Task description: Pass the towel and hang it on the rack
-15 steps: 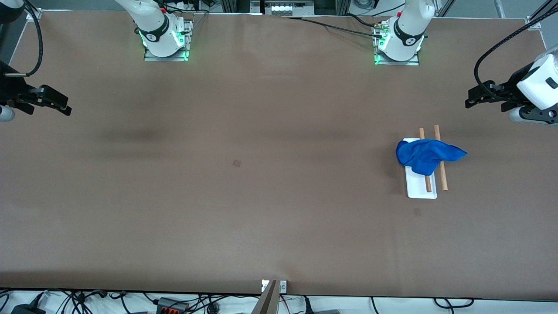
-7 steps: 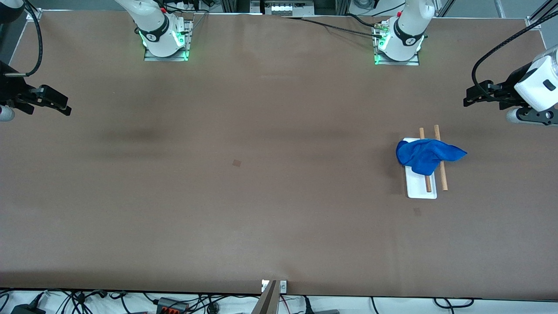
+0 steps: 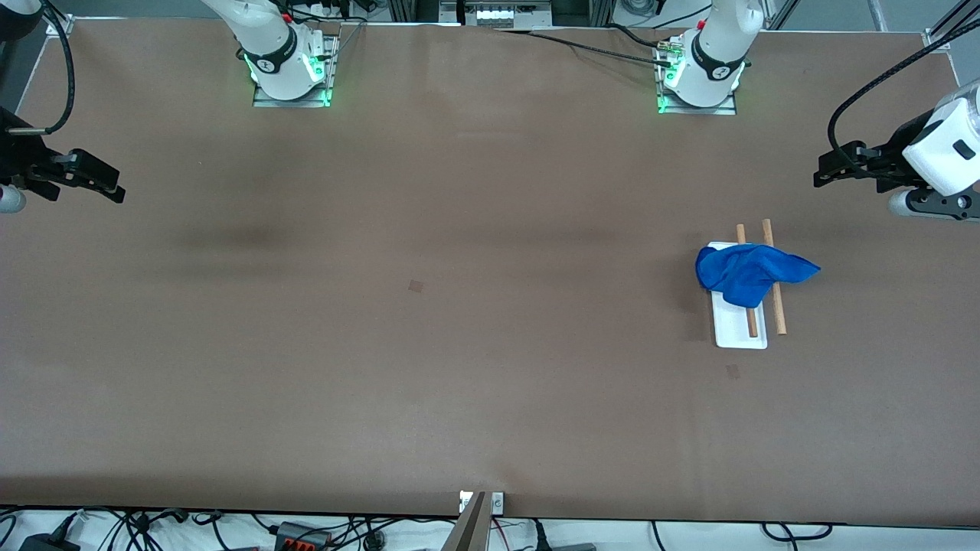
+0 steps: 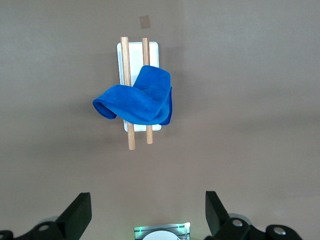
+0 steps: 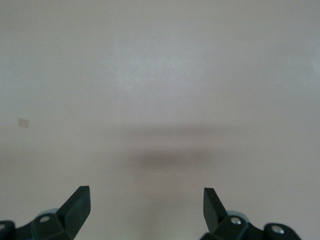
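Observation:
A blue towel (image 3: 750, 272) lies draped over the two wooden rods of the rack (image 3: 741, 330), which stands toward the left arm's end of the table. The left wrist view shows the towel (image 4: 137, 102) across both rods of the rack (image 4: 126, 55). My left gripper (image 3: 823, 174) is open and empty, held in the air at the table's end, apart from the rack; its jaws stand wide in the left wrist view (image 4: 148, 210). My right gripper (image 3: 115, 187) is open and empty, waiting over the table's other end (image 5: 145, 205).
Two small dark squares (image 3: 416, 285) (image 3: 733, 371) mark the brown tabletop. The arms' bases (image 3: 291, 73) (image 3: 698, 76) stand along the table's edge farthest from the front camera. Cables lie off the table's near edge.
The left arm's wrist shifted slightly between one second ago and half a second ago; since then nothing has moved. Towel, rack and right arm are still.

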### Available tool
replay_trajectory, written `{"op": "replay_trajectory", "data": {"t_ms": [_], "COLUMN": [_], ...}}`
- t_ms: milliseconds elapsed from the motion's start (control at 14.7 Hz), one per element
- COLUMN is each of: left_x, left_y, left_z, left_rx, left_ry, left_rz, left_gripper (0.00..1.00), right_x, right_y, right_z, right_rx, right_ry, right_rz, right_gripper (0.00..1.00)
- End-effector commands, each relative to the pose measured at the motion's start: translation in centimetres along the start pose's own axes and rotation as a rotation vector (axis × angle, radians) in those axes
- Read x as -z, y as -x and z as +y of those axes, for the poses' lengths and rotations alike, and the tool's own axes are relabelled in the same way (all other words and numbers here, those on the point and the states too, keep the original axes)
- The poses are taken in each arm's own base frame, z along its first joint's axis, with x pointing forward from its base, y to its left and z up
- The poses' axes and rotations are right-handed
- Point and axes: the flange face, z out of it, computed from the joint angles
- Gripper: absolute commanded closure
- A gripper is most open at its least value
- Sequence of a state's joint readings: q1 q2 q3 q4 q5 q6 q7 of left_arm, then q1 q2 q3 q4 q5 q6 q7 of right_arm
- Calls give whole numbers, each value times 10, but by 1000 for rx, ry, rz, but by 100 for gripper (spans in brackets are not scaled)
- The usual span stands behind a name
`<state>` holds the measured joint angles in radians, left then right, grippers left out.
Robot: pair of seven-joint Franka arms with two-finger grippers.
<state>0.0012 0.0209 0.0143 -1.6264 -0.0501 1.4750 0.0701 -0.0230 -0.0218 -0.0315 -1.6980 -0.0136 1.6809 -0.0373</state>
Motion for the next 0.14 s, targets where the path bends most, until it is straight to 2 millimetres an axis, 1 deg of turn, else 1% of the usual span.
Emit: {"op": "replay_trajectory", "data": {"t_ms": [0, 68], "left_x": [6, 6], "left_y": [-1, -1], "left_z": [0, -2], "left_rx": [5, 9], "left_ry": [-14, -12], "left_rz": [-5, -5], "left_gripper": [0, 0], "right_x": [7, 7], "right_y": [1, 1], "right_z": [1, 0], "right_rx": [-3, -2], "right_ry": [-4, -4], "right_rz": [12, 12], "right_gripper": [0, 0]}}
